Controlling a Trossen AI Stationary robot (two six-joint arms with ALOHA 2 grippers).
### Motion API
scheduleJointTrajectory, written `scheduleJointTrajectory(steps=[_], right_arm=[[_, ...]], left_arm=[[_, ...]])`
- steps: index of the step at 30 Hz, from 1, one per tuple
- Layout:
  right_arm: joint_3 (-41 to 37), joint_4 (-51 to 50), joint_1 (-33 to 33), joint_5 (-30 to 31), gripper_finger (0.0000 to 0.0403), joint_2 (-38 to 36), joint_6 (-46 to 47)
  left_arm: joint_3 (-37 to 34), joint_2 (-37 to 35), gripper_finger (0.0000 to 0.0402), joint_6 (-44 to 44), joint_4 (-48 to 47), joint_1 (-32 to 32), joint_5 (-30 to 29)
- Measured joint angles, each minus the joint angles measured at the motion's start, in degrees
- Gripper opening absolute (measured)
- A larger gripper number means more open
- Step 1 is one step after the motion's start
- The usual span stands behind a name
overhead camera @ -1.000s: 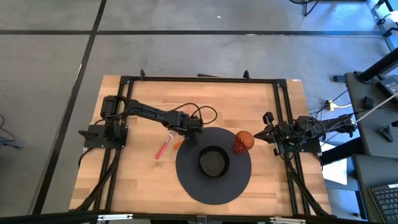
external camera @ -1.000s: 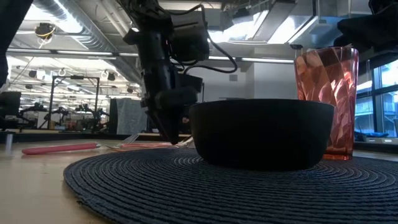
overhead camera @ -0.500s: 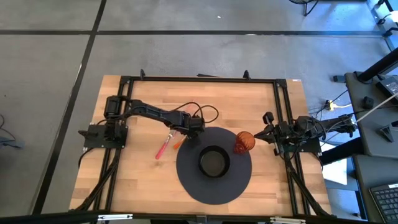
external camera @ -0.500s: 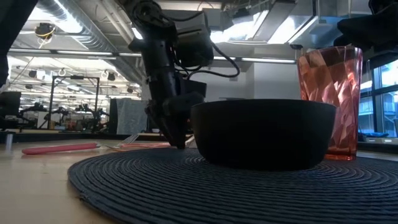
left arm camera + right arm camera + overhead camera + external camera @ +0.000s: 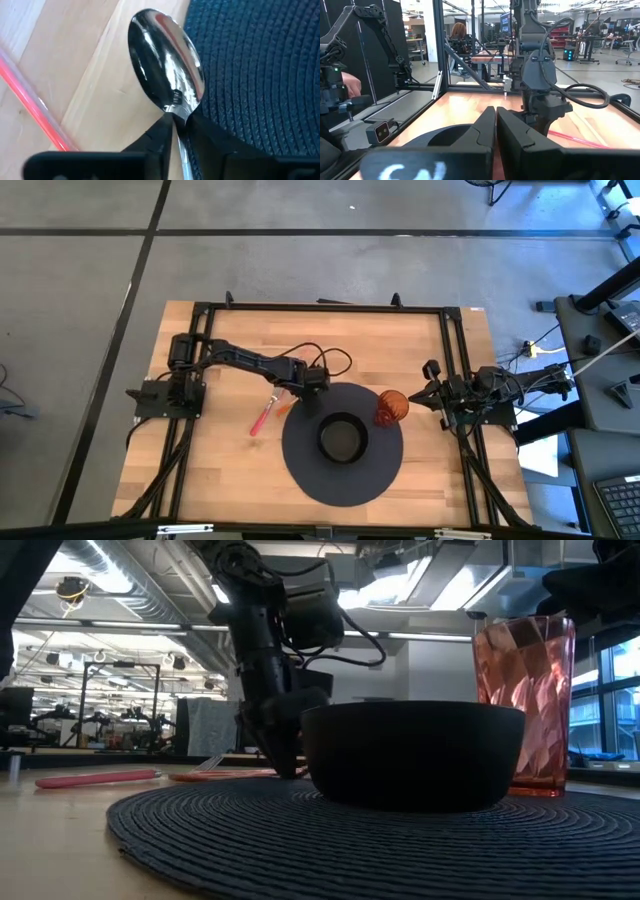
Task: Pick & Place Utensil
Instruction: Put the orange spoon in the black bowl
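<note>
A spoon (image 5: 167,65) with a shiny bowl lies on the wooden table right at the edge of the dark round placemat (image 5: 343,470). My left gripper (image 5: 177,125) is down over it, closing on it; in the low view the left gripper (image 5: 285,765) stands just left of the black bowl (image 5: 415,755). A pink-handled utensil (image 5: 263,417) lies on the wood to the left of the spoon. My right gripper (image 5: 495,125) waits shut at the table's right edge, holding nothing. My left gripper is closing on the spoon's thin neck (image 5: 176,114), just behind its bowl, between its two fingertips. The fingers come from above, pointing down, one on each side of the neck. The spoon's bowl lies on the wood beside the placemat; the fingers hide the handle.
The black bowl (image 5: 343,440) sits in the middle of the placemat. A red faceted cup (image 5: 392,408) stands at the mat's far right rim. The black frame (image 5: 330,307) runs round the table. Bare wood lies left of the pink utensil.
My left gripper has moved a little down and toward the placemat, and its fingers are closing on the spoon's neck. The spoon still lies on the table.
</note>
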Motion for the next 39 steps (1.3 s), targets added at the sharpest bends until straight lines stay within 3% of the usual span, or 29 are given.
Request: scheduleJointTrajectory(steps=[9,39], right_arm=[[0.0,0.0,0.0,0.0,0.0017,0.0,0.0],[0.0,-0.3,0.0,0.0,0.0017,0.0,0.1]], left_arm=[[-0.1,0.0,0.0009,1.7,0.2,-1.1,-3.2],[-0.4,-3.4,0.0009,3.6,-1.5,-2.2,-4.3]])
